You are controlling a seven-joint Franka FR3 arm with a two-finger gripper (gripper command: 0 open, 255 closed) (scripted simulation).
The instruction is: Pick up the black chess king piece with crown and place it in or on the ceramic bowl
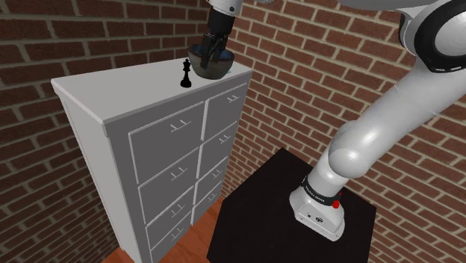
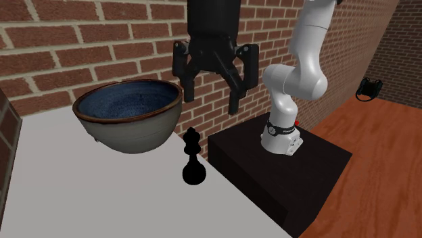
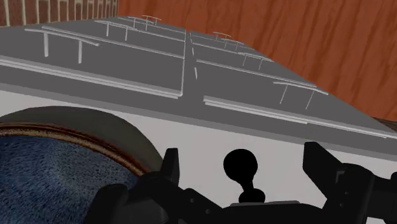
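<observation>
Two risks noted: my gripper (image 2: 212,101) hung, jaws parted, above the black king (image 2: 193,159), upright on the dresser top (image 2: 101,196) just beside the glazed bowl (image 2: 135,132); descending off-centre, I might topple it, or seemingly clip the bowl.

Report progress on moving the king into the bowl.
Done: nothing yet; the black chess king stands upright on the white dresser top beside the blue-glazed bowl. In hand: the gripper hangs above the king, fingers open, holding nothing. Left: descend, grasp, lift, and set it in the bowl.
</observation>
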